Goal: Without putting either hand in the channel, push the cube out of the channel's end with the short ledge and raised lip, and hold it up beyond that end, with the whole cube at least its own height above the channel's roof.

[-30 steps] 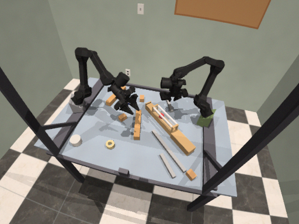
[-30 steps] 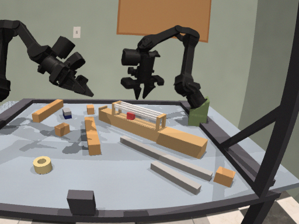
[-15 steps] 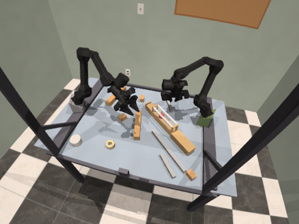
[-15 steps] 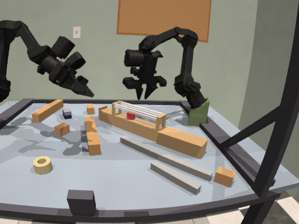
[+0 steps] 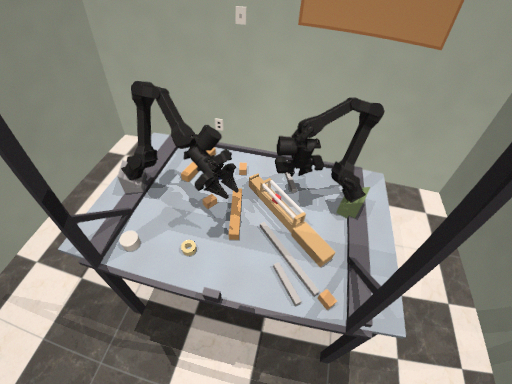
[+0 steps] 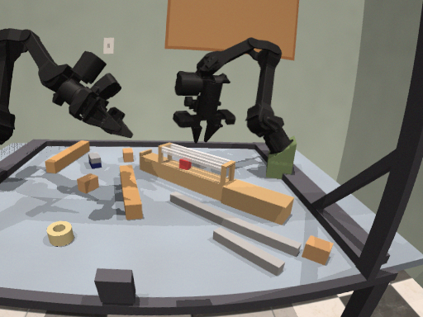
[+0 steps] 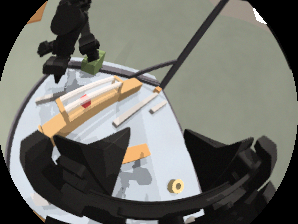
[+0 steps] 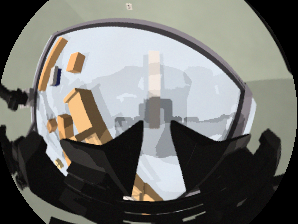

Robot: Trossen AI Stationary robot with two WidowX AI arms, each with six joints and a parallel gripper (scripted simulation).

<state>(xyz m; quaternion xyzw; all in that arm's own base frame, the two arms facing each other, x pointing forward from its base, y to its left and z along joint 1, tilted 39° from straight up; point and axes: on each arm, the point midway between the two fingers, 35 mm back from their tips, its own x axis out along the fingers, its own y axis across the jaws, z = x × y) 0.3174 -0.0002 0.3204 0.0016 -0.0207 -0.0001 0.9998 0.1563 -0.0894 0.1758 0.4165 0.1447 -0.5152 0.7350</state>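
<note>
Exterior view: your left pincer [image 5: 231, 193] [image 6: 127, 128] [image 7: 158, 132] is hovering, fingers wide apart; your right pincer [image 5: 298, 172] [image 6: 201, 141] [image 7: 57, 80] [image 8: 157, 124], slightly apart, is hanging toward the bench's [image 5: 160, 260] [image 6: 165, 281] [image 7: 170, 140] [image 8: 200, 60] far edge. The red cube [image 5: 276, 199] [image 6: 185, 163] [image 7: 86, 101] is sitting inside the channel [image 5: 312, 242] [image 6: 256, 200] [image 7: 132, 86] [image 8: 85, 110].

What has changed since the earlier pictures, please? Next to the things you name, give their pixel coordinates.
The right gripper [image 5: 300, 172] [image 6: 201, 141] [image 8: 157, 124] has shifted slightly down and toward the exterior picture's right. Nothing was grasped or released. The red cube [image 5: 276, 199] [image 6: 185, 164] [image 7: 86, 101] and channel [image 5: 312, 242] [image 6: 256, 198] [image 7: 131, 87] look unmoved.
</note>
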